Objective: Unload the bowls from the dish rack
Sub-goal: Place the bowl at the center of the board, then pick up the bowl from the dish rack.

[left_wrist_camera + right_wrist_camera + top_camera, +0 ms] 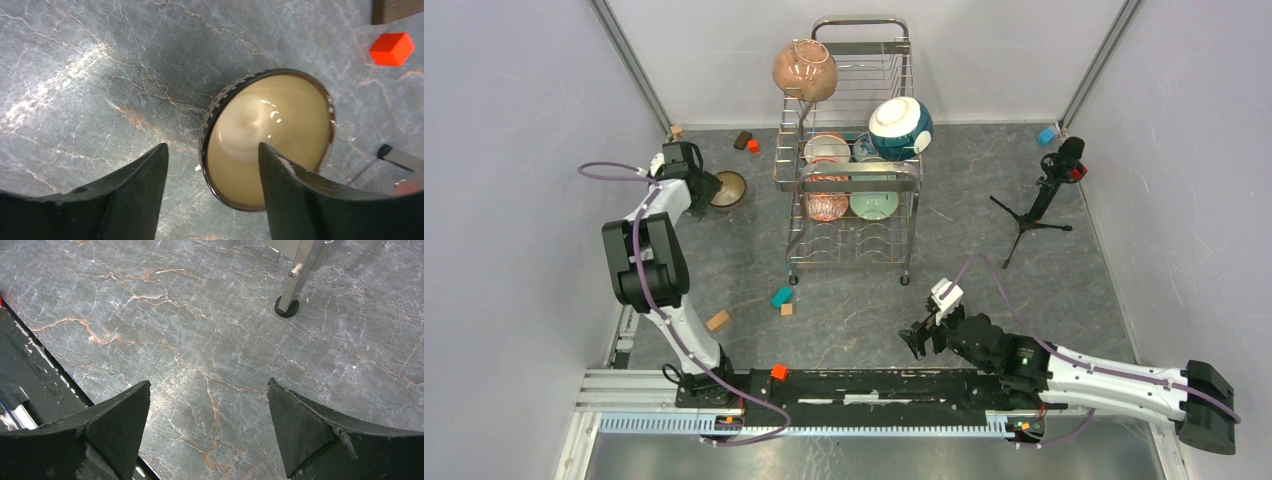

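The dark-rimmed bowl is sitting upright on the table, left of the dish rack. Its rim is being straddled by the left tool, whose fingers are being held apart, released. The right tool is being held wide over bare table near a rack leg, grasping nothing. Five bowls at least are being carried by the rack: pink-brown bowl, teal-and-white bowl, white bowl, red-patterned bowl and pale green bowl. Most of the unloading is being judged as left to do.

No text, label, brand, number or sign can be read anywhere.
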Robot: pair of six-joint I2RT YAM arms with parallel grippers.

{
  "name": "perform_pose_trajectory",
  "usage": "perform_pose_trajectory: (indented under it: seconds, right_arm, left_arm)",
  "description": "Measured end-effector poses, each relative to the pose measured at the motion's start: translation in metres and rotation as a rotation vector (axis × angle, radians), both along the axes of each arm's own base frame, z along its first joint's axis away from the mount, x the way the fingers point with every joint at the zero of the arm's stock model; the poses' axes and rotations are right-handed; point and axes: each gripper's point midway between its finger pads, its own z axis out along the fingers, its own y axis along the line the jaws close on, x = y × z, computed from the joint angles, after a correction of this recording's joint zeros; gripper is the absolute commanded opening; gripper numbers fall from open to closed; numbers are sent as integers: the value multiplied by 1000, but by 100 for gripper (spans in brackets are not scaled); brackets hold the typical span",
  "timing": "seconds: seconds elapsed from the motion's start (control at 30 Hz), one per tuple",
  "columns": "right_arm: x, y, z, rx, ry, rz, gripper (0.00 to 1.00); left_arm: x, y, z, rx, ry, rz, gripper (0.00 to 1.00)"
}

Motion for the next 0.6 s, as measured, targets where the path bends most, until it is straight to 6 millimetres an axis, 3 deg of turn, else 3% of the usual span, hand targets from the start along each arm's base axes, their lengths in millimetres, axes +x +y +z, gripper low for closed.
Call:
perform_pose_trajectory:
  seconds: [0.17, 0.3, 0.43, 0.53, 0.6]
  right_arm:
    - [2, -1, 6, 0, -2, -15, 98]
    - [8, -6, 11, 5, 0, -70, 98]
    - [12, -11, 15, -1, -16, -101, 98]
    - [16, -13, 25, 4, -39, -116, 98]
    - [18, -13, 36, 19, -58, -126, 98]
  left_arm:
    - [-3, 0, 46, 22, -91, -3, 94]
    - [-19, -10, 106, 52, -218, -13, 100]
    - [-53, -42, 171, 104, -367, -76, 100]
    - [-82, -74, 202, 150, -459, -157, 100]
    - [-103, -93, 213, 192, -492, -215, 100]
